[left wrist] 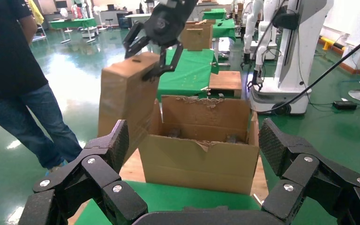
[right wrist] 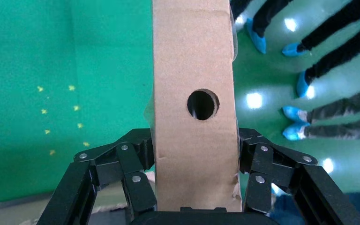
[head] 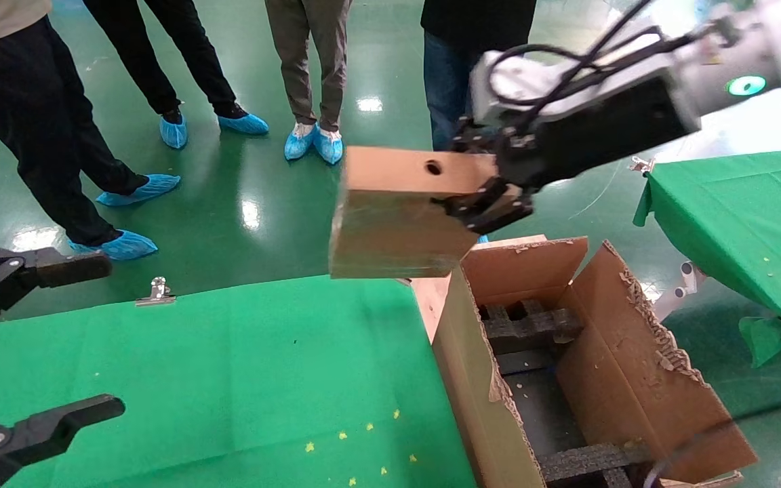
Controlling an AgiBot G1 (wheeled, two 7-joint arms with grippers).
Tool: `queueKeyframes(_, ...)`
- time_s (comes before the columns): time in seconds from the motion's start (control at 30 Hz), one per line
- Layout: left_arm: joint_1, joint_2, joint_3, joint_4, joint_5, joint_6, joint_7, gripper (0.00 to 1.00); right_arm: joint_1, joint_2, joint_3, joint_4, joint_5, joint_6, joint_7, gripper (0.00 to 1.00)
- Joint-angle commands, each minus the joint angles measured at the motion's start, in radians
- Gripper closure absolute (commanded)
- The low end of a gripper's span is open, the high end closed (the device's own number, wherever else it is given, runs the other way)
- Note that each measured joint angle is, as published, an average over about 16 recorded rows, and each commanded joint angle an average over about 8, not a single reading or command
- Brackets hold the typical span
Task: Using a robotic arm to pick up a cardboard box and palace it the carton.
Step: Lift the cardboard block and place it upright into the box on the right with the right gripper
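- Hanging in the air by the far left corner of the carton [head: 567, 366], one cardboard box [head: 397, 224] shows its narrow side with a single round hole facing up.
- One carton stands open beside the tabletop [head: 228, 366], its ragged flaps spread and black foam inserts [head: 533, 329] inside.
- Right tool [head: 492, 196] on the robotic arm [head: 601, 102] is closed on the cardboard box, one finger pressed to each broad face near the holed end.
- Left tool [head: 58, 339] hovers spread wide and empty over the near left of the tabletop.
- Green cloth covers the tabletop, held by a metal clip [head: 156, 291]; a second green table [head: 743, 217] stands to the right.
- Four people in blue shoe covers [head: 312, 142] stand on the glossy green floor [head: 262, 203].
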Motion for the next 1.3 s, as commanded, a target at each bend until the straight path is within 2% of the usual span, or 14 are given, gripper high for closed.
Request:
queueKeyframes(0.03, 0.0, 0.0, 0.0, 0.0, 0.0, 0.0, 0.0, 0.0, 0.011, 0.03, -0.017, -0.003, 0.018, -0.001, 0.004, 1.0)
queueKeyframes(0.43, 0.0, 0.0, 0.0, 0.0, 0.0, 0.0, 0.0, 0.0, 0.088, 0.286, -0.195, 0.05, 0.014, -0.002, 0.025, 1.0)
queueKeyframes(0.7, 0.0, 0.0, 0.0, 0.0, 0.0, 0.0, 0.0, 0.0, 0.123, 0.404, -0.292, 0.076, -0.008, 0.003, 0.042, 1.0)
queueKeyframes(0.97, 0.0, 0.0, 0.0, 0.0, 0.0, 0.0, 0.0, 0.0, 0.12, 0.454, -0.338, 0.085, 0.03, 0.02, 0.058, 1.0)
queueKeyframes(1.3, 0.0, 0.0, 0.0, 0.0, 0.0, 0.0, 0.0, 0.0, 0.112, 0.455, -0.35, 0.093, 0.053, 0.031, 0.059, 1.0)
